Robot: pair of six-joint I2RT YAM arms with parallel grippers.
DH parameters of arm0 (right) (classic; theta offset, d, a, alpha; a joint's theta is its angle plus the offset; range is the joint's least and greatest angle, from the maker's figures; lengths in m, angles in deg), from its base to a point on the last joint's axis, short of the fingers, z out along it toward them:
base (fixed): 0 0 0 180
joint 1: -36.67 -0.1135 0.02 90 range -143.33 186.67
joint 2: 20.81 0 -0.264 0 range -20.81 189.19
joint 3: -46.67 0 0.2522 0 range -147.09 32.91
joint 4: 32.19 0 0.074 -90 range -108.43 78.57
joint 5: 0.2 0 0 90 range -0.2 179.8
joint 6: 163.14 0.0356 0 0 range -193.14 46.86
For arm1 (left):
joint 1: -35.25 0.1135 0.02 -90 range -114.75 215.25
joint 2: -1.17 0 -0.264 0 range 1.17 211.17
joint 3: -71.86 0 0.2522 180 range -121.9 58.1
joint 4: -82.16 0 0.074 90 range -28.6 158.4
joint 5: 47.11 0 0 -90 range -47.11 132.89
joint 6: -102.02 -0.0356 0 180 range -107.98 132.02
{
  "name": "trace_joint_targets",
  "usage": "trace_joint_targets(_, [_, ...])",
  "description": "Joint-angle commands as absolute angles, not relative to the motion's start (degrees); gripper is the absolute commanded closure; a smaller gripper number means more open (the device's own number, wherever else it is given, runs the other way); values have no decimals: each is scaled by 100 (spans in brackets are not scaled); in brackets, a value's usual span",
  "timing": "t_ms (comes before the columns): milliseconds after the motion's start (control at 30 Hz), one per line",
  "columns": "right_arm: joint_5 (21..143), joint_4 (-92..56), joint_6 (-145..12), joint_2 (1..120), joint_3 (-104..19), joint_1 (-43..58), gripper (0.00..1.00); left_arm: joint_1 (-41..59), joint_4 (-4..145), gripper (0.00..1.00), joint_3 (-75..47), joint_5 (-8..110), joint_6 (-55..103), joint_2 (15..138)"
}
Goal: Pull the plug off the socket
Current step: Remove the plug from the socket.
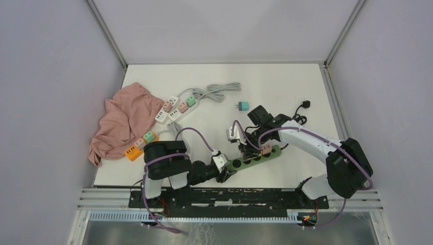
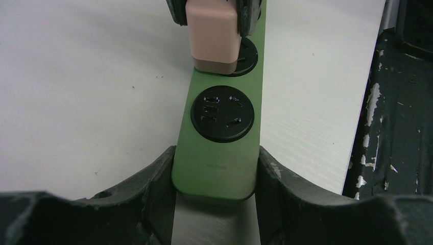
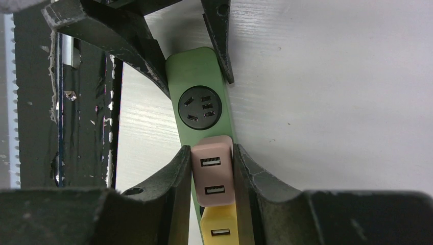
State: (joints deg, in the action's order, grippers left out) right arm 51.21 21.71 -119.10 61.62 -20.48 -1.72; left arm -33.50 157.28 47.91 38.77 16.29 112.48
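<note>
Pink plug [image 3: 213, 176] bears two USB ports [image 3: 211, 162]; green strip [image 3: 196, 69] beneath.

Crumpled pink cloth [image 1: 121, 120] at the left edge of the white table [image 1: 286, 87], white power strip [image 1: 173, 109] beside it carrying pink and green adapters, coiled grey cable [image 1: 217, 92], lone teal adapter [image 1: 243, 106], black plug [image 1: 306, 104] far right, orange power strip at the cloth's lower right
</note>
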Motion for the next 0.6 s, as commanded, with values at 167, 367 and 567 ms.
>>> trace_joint_targets(167, [3848,2352,-12727,5851,-2133,99,100,-3354,16748,97,4826,3952,1894,11597])
trace_joint_targets(367, [3422,2829,-13400,6008,-2179,-460,100,-3346,16745,97,4823,3962,1895,11581])
trace_joint_targets(567, [3765,1731,-11847,6107,-2247,-670,100,-3349,16746,97,4813,3971,1898,11596])
